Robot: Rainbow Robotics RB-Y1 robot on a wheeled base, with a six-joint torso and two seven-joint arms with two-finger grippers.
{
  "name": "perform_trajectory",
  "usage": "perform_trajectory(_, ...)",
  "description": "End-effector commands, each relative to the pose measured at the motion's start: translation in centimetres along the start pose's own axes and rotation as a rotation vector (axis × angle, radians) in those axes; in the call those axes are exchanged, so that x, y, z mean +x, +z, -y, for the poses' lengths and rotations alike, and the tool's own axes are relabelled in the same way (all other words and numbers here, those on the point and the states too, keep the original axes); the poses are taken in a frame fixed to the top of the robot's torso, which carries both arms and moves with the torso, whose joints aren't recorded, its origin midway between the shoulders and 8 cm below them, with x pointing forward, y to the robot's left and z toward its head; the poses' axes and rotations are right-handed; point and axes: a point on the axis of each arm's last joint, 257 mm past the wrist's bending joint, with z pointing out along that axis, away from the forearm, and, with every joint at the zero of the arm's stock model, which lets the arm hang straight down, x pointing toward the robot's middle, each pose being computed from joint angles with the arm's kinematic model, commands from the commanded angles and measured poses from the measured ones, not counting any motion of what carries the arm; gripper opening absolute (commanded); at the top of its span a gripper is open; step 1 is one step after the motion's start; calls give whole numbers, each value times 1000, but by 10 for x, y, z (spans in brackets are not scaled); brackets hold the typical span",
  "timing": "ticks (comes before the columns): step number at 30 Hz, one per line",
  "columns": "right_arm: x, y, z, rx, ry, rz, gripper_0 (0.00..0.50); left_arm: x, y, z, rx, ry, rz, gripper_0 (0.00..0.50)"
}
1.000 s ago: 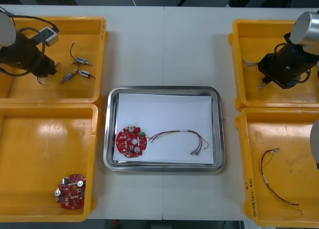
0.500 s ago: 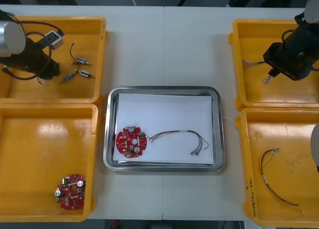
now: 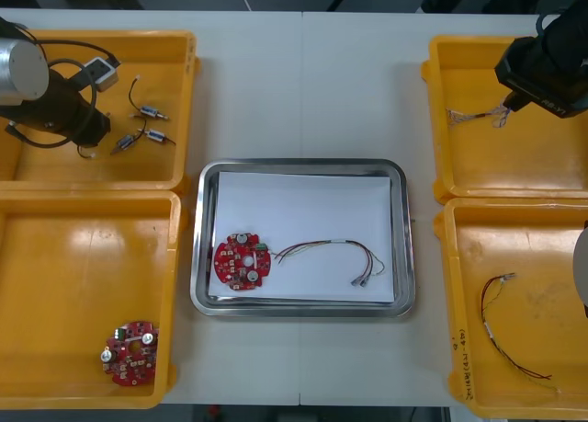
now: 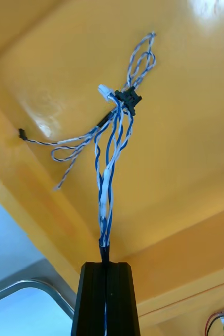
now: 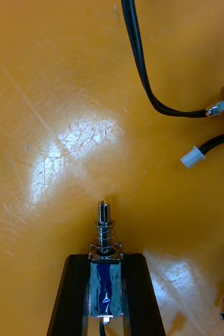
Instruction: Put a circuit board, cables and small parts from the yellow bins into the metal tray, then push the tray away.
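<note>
Trailing from the right gripper (image 4: pixel 105 265), whose fingers are clamped on its strands, a twisted blue and white cable (image 4: pixel 110 157) is seen over the far right yellow bin (image 3: pixel 439 128). A small metal part (image 5: pixel 105 239) with a spring is pinched between the fingers of the left gripper (image 5: pixel 105 260), low over the far left yellow bin (image 3: pixel 184 109). In the metal tray (image 3: pixel 299 165) between the bins, a red circuit board (image 3: pixel 243 260) and a red and yellow cable (image 3: pixel 335 250) are laid just beside each other on the white lining (image 3: pixel 303 206).
</note>
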Motion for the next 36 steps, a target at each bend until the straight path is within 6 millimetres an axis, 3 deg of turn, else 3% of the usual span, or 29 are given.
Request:
perform_trajectory(1,-22,-25,11,-12,-63,71,0,-18,-29,-23,-10,88,20,0)
perform_trajectory(11,-29,-27,35,34,-289,95,0,-11,-62,-43,9,13,-1,0)
perform_trajectory(26,-45,-46,46,59,-448,140,0,-2,-107,-57,1,-33,-66,0)
perform_trajectory(36,-46,-52,41,47,-473,157,0,-7,-135,-39,3,-10,-123,0)
